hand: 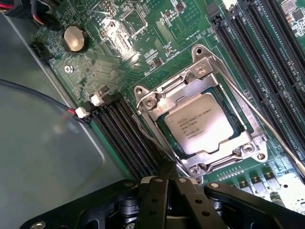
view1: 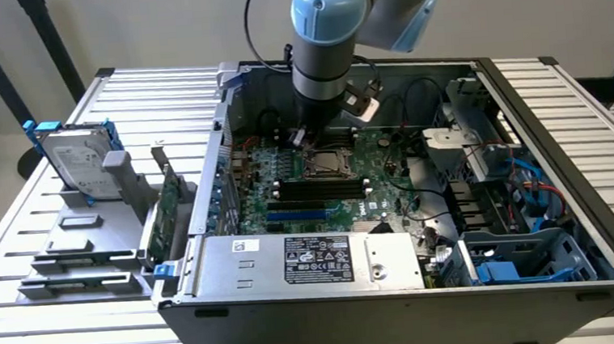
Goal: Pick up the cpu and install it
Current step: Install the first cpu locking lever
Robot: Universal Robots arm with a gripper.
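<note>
Work centres on the open computer case, which lies on its side on a slatted metal table. The robot arm reaches down into the case from above, and its gripper hangs just over the green motherboard, at the far edge of the processor socket. In the wrist view the gripper has its two black fingers pressed together, so the jaws are closed with nothing between them. The tips sit near one corner of the socket frame; whether they touch it cannot be told.

The cpu is already in the socket, lying flat with its printed silver-grey top facing up, and the metal frame lies around its edges. A thin metal lever runs along one side of the frame. In the exterior view the cpu shows just beside the gripper, toward the near side of the board. Black memory slots run beside the socket, and a coin battery sits further off on the board.

Outside the case, toward the exterior view's left, a hard drive with blue rails stands upright in a grey holder, with a green expansion card between it and the case. A grey power supply fills the near part of the case.
</note>
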